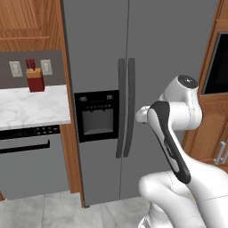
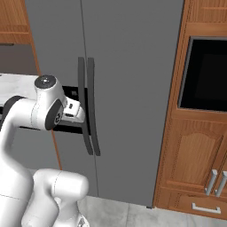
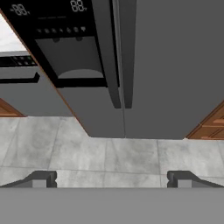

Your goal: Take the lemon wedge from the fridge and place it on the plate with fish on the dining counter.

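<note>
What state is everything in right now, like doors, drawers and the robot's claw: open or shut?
fridge: both doors shut, handles untouched.
gripper: open, holding nothing, short of the fridge.
dishwasher: door shut.
wall oven: door shut.
lower cabinets: doors and drawer shut.
knife block: upright on the counter, knives in it.

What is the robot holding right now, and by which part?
Nothing. Its gripper is open, with only floor between the fingers, and the fridge doors are shut.
</note>
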